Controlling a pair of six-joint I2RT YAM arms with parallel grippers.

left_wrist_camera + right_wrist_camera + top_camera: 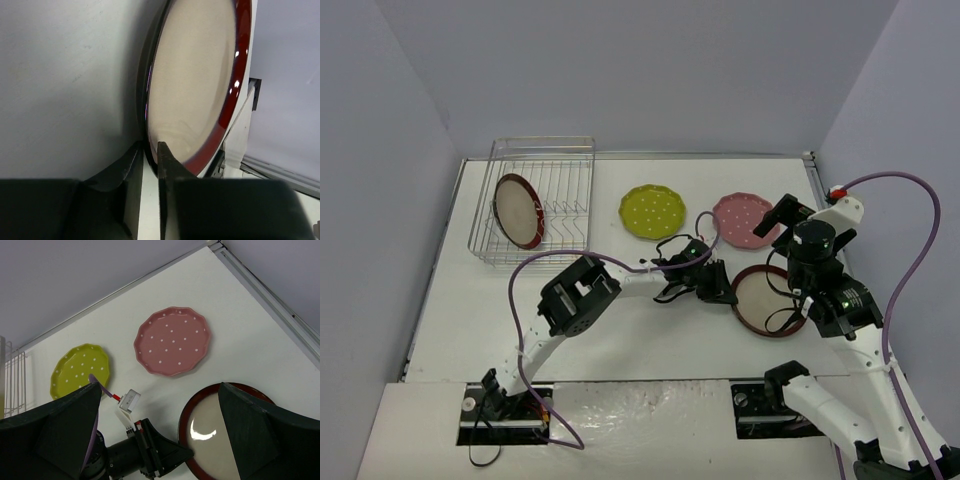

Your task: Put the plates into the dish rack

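Note:
One large plate (518, 210) with a dark red rim stands on edge in the dish rack (535, 150) at the back left. A second red-rimmed plate (760, 300) lies on the table at the right. My left gripper (728, 290) is shut on its left rim. In the left wrist view that rim (195, 75) runs in between the two fingers (149, 147). A yellow-green dotted plate (652, 212) and a pink dotted plate (742, 220) lie flat behind it. My right gripper (782, 213) hangs open above the pink plate's right edge, holding nothing (159, 387).
In the right wrist view the pink plate (172, 340), the yellow-green plate (80, 370) and the red-rimmed plate (205, 425) show below, with the left gripper (185, 452) at the rim. The left arm's purple cable (620, 262) arcs over the table. Walls close in on three sides.

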